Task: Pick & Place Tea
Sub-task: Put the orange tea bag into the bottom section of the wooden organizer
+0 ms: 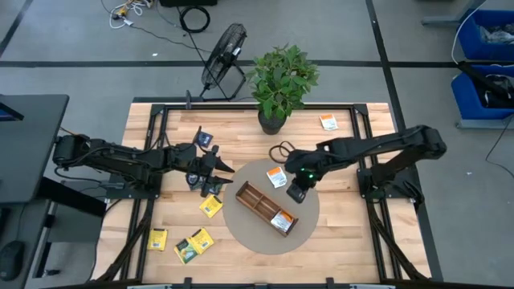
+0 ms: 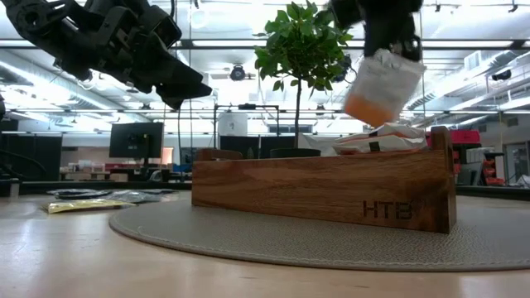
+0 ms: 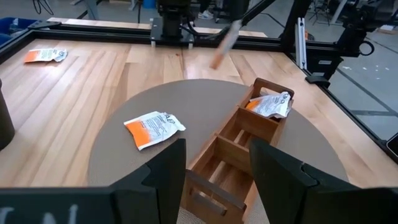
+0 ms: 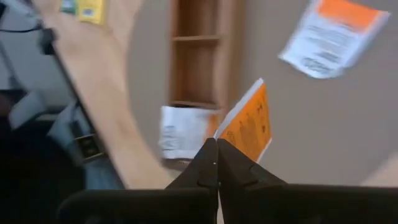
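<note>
Your right gripper (image 4: 217, 155) is pinched shut on one orange-and-white sachet (image 4: 247, 127), carried above the round mat (image 1: 249, 233) close to the wooden tray (image 1: 266, 208). The hold sits at one edge of the packet, so the rest hangs free and tilted; in the low view it dangles above the tray's end wall. Expect the packet to swing or twist as the arm travels, and a corner may catch a divider or rim and leave it lying across the wall instead of inside a compartment. One end compartment already holds a sachet (image 3: 268, 104); releasing there risks stacking. Choose an empty compartment and lower until the free edge is below the rim before opening. A second orange-and-white sachet (image 1: 277, 178) lies on the mat just beside the tray. Your left gripper (image 3: 214, 168) waits with fingers spread and empty over the table's left half, near the yellow sachets (image 1: 210, 205); keep it clear of the tray.
</note>
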`<action>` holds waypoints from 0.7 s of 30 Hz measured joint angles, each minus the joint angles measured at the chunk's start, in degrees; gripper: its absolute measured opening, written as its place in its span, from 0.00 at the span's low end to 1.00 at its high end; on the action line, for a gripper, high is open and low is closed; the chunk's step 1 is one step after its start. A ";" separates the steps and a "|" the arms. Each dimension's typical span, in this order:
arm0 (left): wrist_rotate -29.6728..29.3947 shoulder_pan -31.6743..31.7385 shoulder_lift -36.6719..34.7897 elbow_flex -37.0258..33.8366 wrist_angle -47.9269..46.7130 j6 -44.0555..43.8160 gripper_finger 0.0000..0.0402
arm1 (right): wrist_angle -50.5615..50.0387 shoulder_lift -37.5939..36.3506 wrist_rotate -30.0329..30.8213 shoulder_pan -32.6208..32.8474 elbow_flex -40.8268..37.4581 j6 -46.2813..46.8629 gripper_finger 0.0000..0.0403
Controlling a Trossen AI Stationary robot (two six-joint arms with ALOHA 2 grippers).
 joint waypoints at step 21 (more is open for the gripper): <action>0.02 -0.01 0.00 0.02 -0.32 0.59 0.46 | 1.07 13.34 -18.91 0.99 7.68 5.90 0.00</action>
